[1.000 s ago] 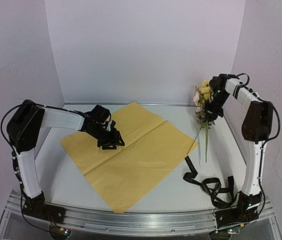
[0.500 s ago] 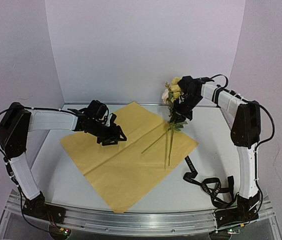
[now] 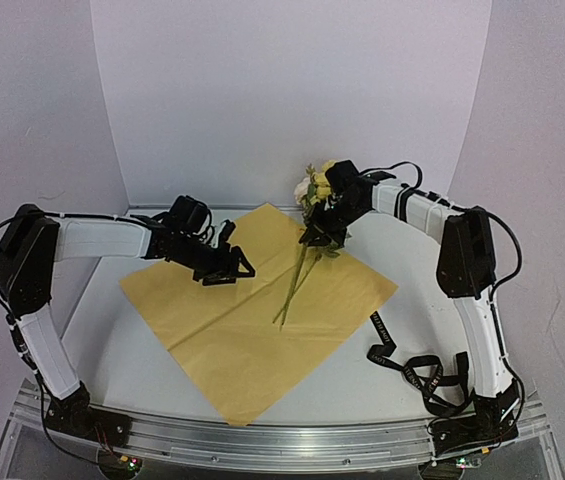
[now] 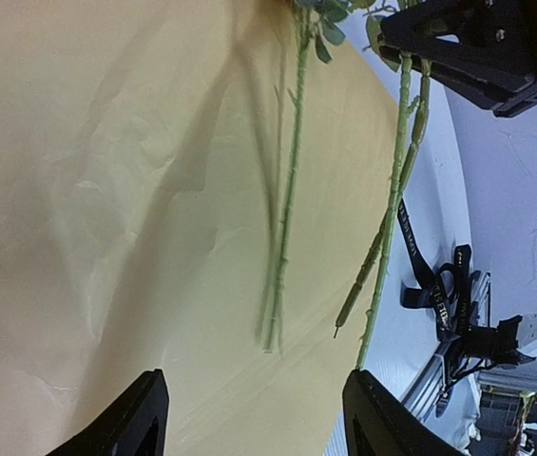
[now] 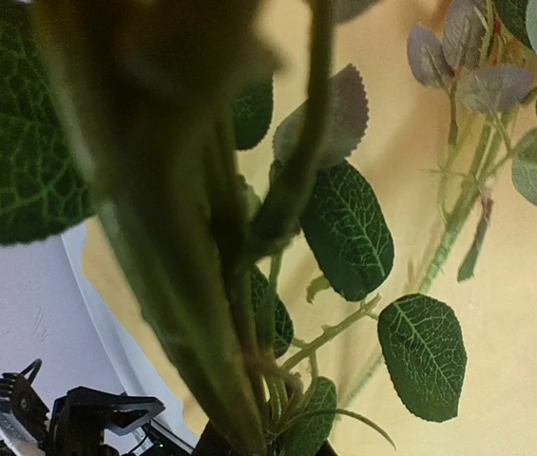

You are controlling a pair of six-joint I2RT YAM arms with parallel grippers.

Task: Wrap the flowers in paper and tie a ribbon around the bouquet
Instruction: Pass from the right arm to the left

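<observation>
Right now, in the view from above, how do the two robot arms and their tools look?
The left arm and the right arm have white tubular links joined by bulky black joint housings, with thin black cables looping beside them. The left tool and the right tool are black, each with two angular fingers. No markings are readable.

Toothed green leaves and thin stems of the flowers (image 5: pixel 344 228) fan out from the right gripper (image 5: pixel 266 446), which is barely visible at the lower edge. The stems nearest the camera are blurred. Beyond them lies the yellow paper (image 5: pixel 515 399). Past the paper's edge, the black left arm (image 5: pixel 87 418) shows against a pale surface (image 5: pixel 11 323).
</observation>
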